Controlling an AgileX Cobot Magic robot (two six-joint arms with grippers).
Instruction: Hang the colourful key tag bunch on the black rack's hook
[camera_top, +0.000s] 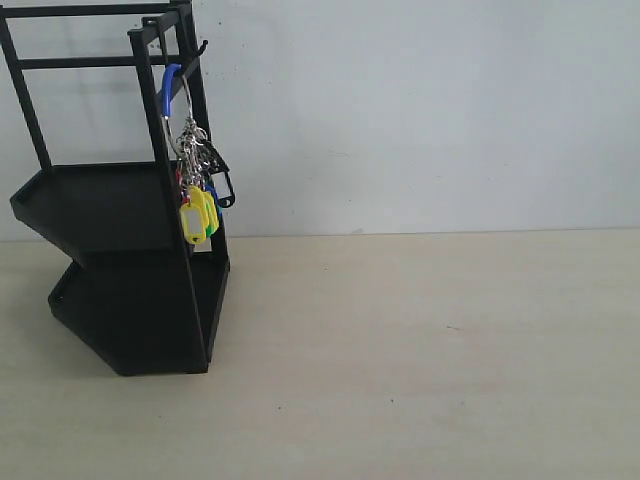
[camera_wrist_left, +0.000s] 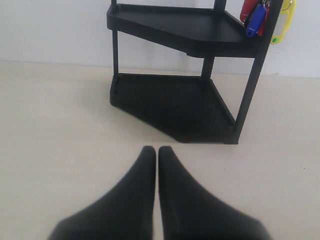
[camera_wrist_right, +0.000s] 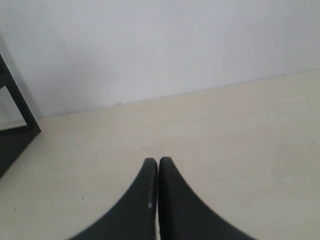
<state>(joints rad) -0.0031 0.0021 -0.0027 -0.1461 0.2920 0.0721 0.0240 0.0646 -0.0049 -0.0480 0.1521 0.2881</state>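
Observation:
The colourful key tag bunch (camera_top: 198, 195) hangs by its big blue loop from the hook (camera_top: 199, 49) at the top right of the black rack (camera_top: 120, 215). Its yellow, green and blue tags dangle beside the upper tray. In the left wrist view the rack (camera_wrist_left: 175, 100) stands ahead and the tags (camera_wrist_left: 260, 17) show at its upper corner. My left gripper (camera_wrist_left: 156, 150) is shut and empty, well above the table, well short of the rack. My right gripper (camera_wrist_right: 158, 161) is shut and empty too, over bare table. Neither gripper shows in the exterior view.
A light wooden table (camera_top: 420, 350) stretches right of the rack, with a white wall (camera_top: 420, 110) behind it. In the right wrist view only a leg and tray edge of the rack (camera_wrist_right: 15, 125) show at one side.

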